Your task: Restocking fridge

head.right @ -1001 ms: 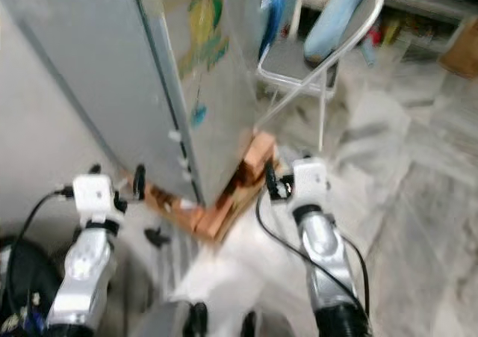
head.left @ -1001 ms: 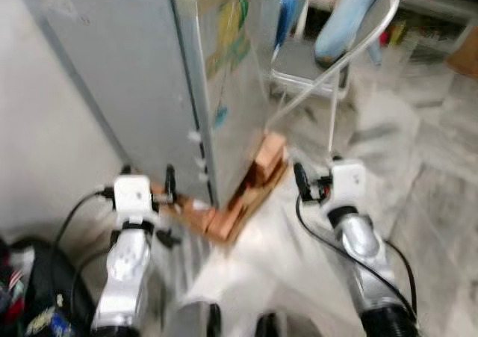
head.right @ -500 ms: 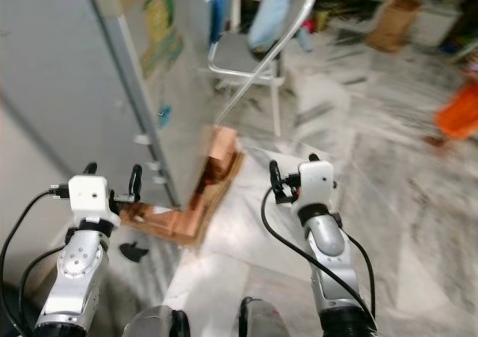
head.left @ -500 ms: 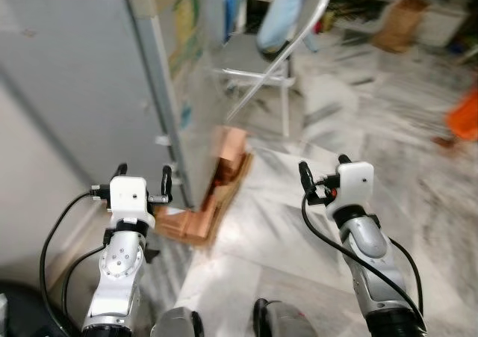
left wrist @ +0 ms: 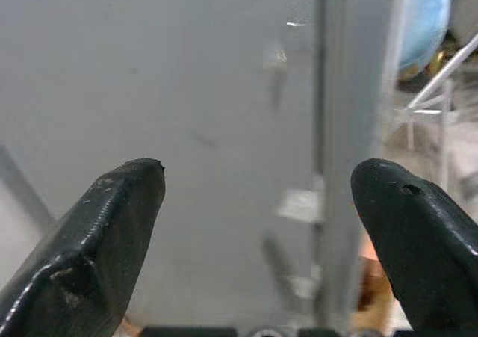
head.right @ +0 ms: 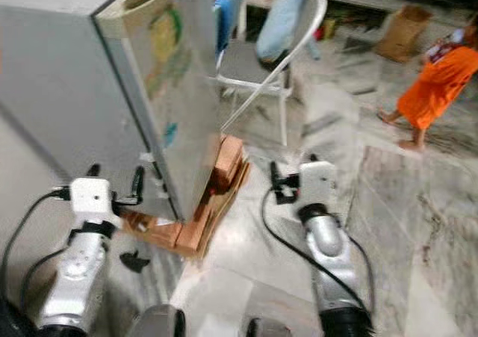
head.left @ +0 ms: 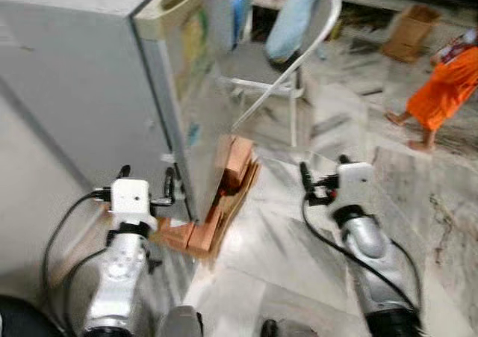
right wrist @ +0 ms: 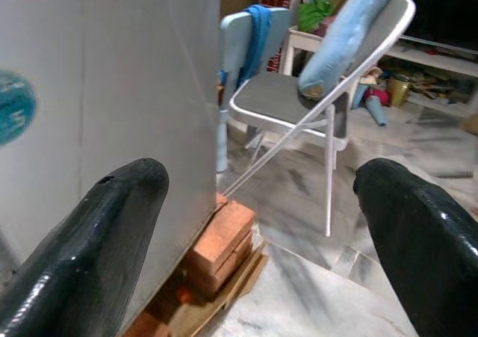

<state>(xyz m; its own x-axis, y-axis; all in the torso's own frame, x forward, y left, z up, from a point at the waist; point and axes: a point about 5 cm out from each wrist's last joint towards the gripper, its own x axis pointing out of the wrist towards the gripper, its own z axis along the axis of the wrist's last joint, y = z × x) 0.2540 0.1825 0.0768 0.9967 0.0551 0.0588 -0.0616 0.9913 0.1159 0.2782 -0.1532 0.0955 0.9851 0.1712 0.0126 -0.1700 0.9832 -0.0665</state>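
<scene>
The grey fridge (head.left: pixel 104 83) stands at the left with its door shut; the door face (head.right: pixel 175 75) carries coloured stickers. It rests on bricks and cardboard (head.left: pixel 224 199). My left gripper (head.left: pixel 147 178) is held up, open and empty, close to the fridge's side near its front corner; the left wrist view looks at that grey side wall (left wrist: pixel 209 90) between the spread fingers. My right gripper (head.left: pixel 323 169) is open and empty over the marble floor, right of the bricks; in the right wrist view the fridge door (right wrist: pixel 112 90) lies at the left.
A metal folding chair (head.left: pixel 287 60) with a blue cushion stands just beyond the fridge door. A person in orange (head.left: pixel 447 83) walks barefoot at the far right. A cardboard box (head.left: pixel 409 32) and cluttered shelves lie at the back. Open marble floor (head.left: pixel 418 217) spreads to the right.
The whole picture has shifted and tilted, so the camera moved. The person in orange has come further into view at the right. Both arms keep the same raised pose, open.
</scene>
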